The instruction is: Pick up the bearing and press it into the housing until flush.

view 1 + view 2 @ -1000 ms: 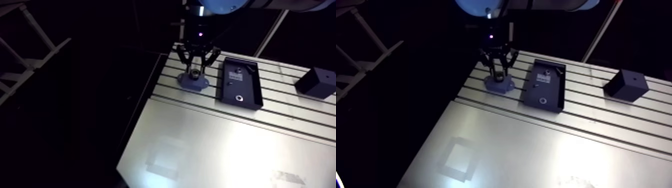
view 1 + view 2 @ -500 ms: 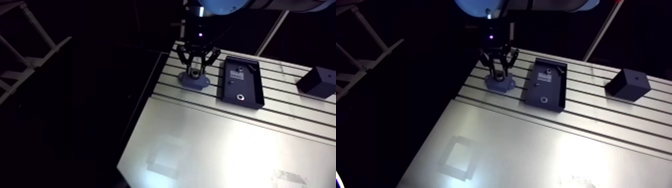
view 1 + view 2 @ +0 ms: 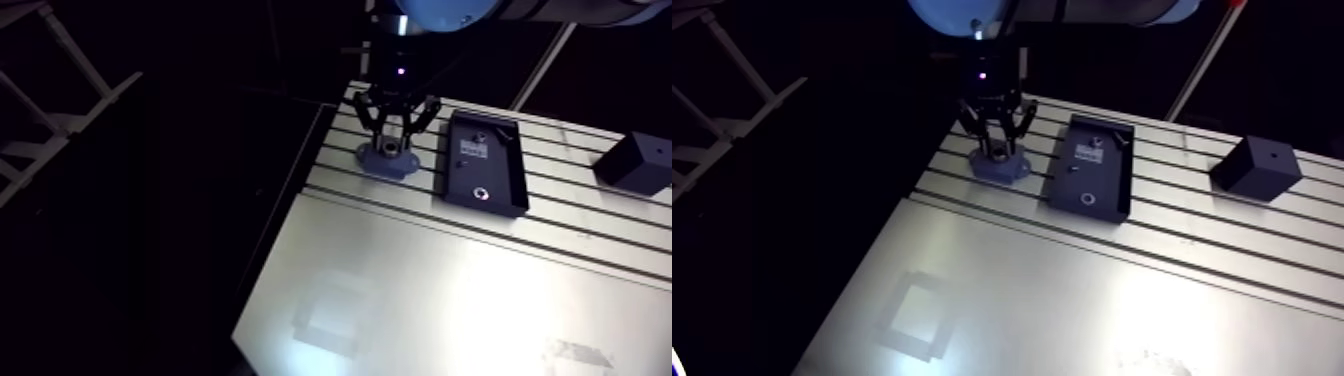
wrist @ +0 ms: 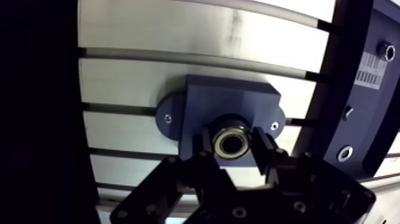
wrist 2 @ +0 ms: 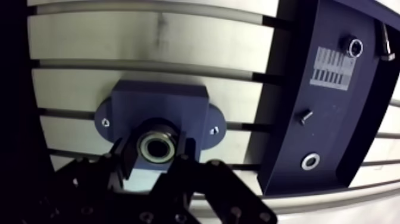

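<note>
While poised over housing, grips bearing in pincer; sits at 9 o'clock from tray on bench.

The bearing, a small steel ring lying face up, is clamped in my pincer right over the bore of the housing. The housing, a dark blue block with two screw ears, lies flat near the tabletop's far left corner.

black tray: holds ring, screw, label | black cube: well apart, on slotted table
</note>
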{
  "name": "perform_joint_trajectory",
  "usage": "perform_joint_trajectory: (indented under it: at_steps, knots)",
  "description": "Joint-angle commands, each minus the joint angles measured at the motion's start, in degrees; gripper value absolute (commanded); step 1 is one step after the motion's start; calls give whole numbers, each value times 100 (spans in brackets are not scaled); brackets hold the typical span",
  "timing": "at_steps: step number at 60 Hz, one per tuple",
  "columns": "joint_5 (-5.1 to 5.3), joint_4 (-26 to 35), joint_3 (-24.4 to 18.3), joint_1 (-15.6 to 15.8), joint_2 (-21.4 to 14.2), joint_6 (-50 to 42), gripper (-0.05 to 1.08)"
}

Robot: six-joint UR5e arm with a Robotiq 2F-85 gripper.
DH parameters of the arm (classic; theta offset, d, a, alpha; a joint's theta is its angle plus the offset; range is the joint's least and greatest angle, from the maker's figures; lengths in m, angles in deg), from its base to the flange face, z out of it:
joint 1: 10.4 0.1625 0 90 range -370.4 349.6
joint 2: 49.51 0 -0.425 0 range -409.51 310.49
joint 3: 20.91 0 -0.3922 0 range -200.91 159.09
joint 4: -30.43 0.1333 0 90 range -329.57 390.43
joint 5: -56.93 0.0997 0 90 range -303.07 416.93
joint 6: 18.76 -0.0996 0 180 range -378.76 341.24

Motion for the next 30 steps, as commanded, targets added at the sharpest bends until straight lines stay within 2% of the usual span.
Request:
perform_joint_trajectory:
  at_steps: [1, 30]
  knots:
    - [0, 0, -4, 0, 6, 8, 64]
    - [1, -96, -4, 9, 6, 18, 64]
